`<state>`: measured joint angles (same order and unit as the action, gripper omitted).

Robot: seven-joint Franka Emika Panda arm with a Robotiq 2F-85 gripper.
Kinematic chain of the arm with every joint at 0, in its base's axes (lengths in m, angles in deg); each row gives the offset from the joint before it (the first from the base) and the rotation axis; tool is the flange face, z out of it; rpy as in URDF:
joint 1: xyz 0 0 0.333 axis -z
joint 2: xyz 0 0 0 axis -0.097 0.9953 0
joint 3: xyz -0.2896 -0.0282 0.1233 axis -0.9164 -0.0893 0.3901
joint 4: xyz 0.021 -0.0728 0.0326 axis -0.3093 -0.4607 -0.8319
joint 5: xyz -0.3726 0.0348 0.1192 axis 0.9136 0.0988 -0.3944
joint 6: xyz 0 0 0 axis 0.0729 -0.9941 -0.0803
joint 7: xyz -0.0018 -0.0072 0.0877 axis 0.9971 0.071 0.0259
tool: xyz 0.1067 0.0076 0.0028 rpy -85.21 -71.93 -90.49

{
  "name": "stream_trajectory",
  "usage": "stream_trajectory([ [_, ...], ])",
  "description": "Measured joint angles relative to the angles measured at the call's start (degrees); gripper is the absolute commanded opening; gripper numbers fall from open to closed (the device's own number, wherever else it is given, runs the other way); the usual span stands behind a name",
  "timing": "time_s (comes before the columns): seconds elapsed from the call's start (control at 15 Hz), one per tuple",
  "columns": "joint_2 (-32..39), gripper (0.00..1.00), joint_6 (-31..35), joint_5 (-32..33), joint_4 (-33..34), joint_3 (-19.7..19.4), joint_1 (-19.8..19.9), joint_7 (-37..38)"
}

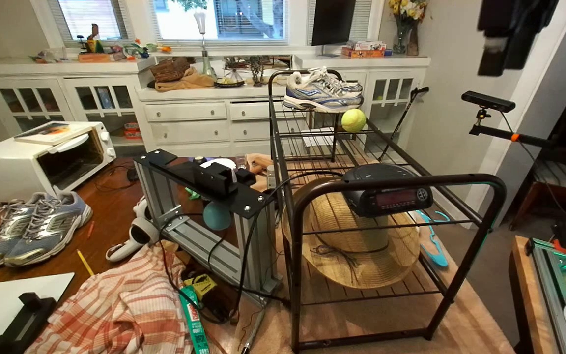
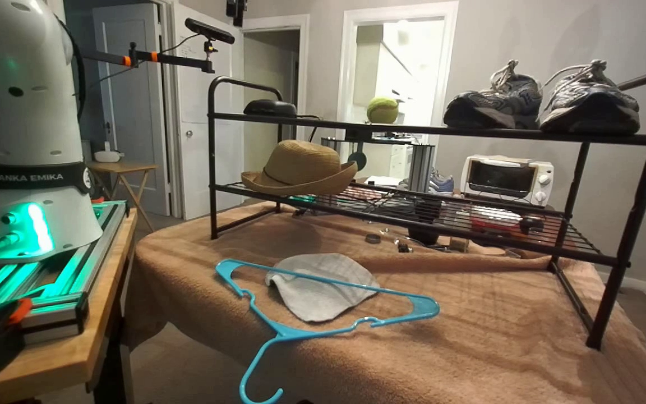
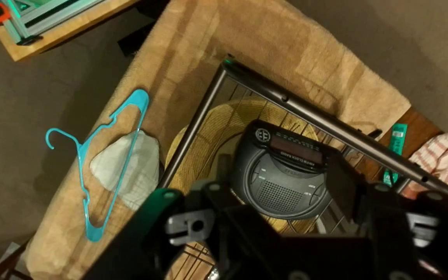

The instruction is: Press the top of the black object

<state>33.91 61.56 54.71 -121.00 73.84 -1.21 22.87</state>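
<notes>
The black object is a low black clock radio [image 1: 386,189] with rounded edges and a dark reddish display. It lies on the top shelf of the wire rack, near one end. It also shows in an exterior view [image 2: 270,108] and in the wrist view [image 3: 282,190], where its speaker grille and buttons face up. My gripper [image 3: 281,167] is open and empty in the wrist view, its fingers apart on either side of the radio's outline. In an exterior view my gripper [image 1: 501,56] hangs high above the rack, well apart from the radio. Its top is cut off there.
The dark metal rack [image 1: 398,181] has a raised end bar beside the radio. A straw hat [image 2: 303,165] sits on the shelf below. A tennis ball [image 2: 382,110] and shoes [image 1: 322,93] share the top shelf. A blue hanger [image 2: 323,331] lies on the brown blanket.
</notes>
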Motion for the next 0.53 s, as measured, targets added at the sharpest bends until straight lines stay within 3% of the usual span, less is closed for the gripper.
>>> stream_trajectory([
  [0.53,-4.04,1.00,-10.33,0.09,4.05,-3.11,0.21,-26.31],
])
